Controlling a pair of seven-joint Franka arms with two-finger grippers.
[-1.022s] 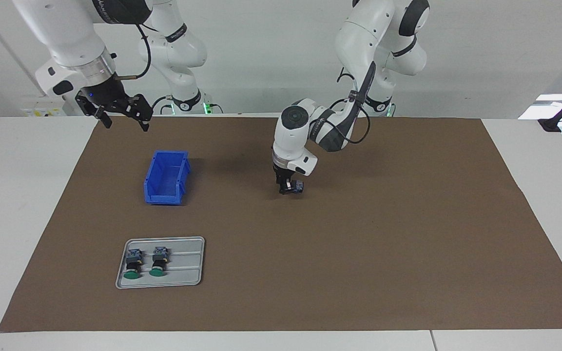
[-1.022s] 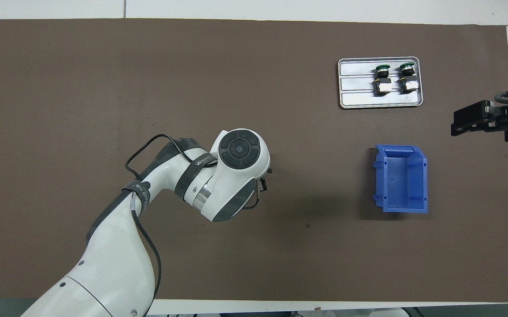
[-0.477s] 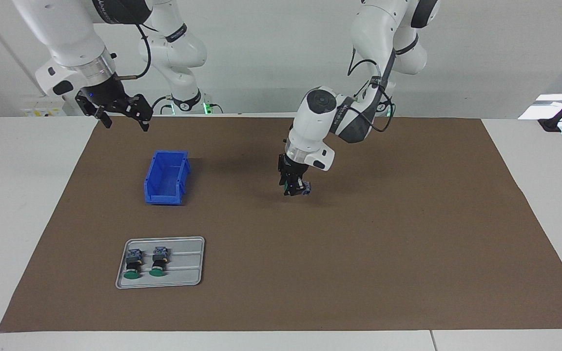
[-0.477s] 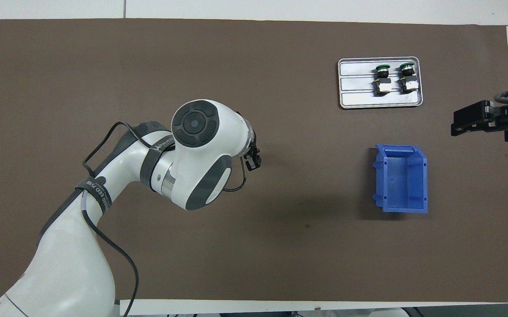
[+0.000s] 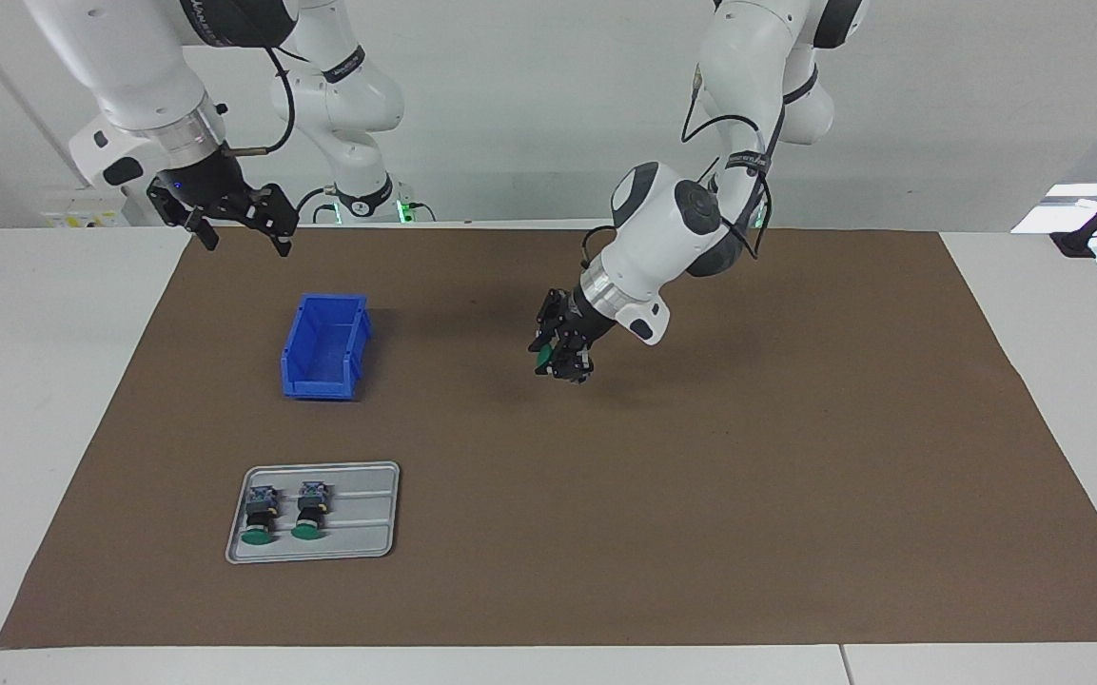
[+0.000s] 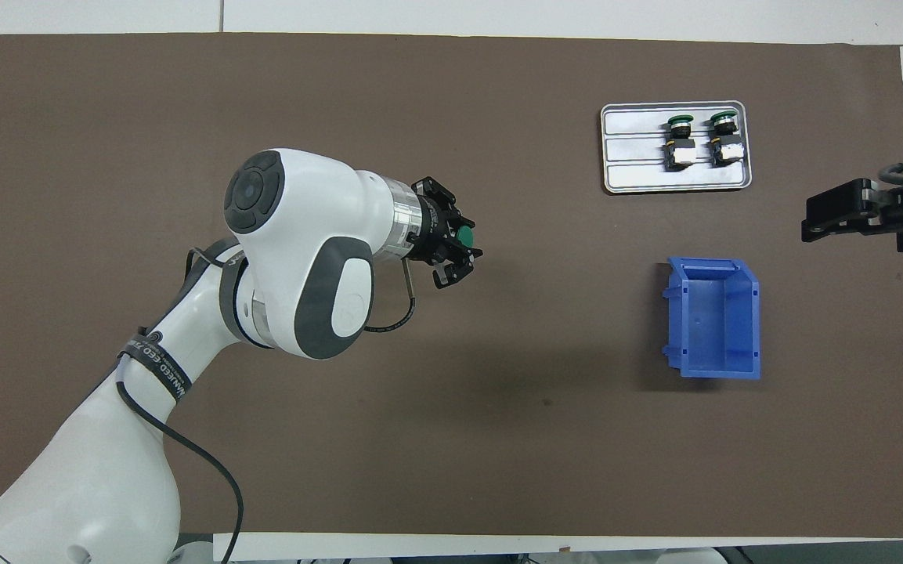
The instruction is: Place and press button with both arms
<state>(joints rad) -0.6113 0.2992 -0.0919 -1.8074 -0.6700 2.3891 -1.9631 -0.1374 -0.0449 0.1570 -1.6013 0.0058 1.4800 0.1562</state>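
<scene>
The brown mat (image 5: 795,476) covers most of the table, and the job is, by my reading, in its early middle: 1 button is picked up and in the air, nothing is set down yet, and no pressing is done.

The left arm (image 5: 672,219) reaches over the middle of the mat, and its left gripper (image 5: 559,360) is clamped on the button (image 6: 464,236), whose green cap peeks out between the fingers. It hangs above bare mat, well apart from the blue bin (image 5: 324,347). The bin, toward the right arm's end of the table, holds nothing that I can see. Farther from the robots than the bin, the grey tray (image 5: 372,542) carries 2 more buttons (image 5: 280,511) lying side by side. The right arm waits with the right gripper (image 5: 236,221) over the mat's edge, a little farther from the robots than the bin, fingers apart and empty.

What is left, as I judge it: placing the button, then pressing it with the other arm.

Against the frames a second ago, the left arm's wrist has lifted and swung from pointing straight down to a slant, so the green cap now shows from above. The right arm, bin and tray have not moved.
</scene>
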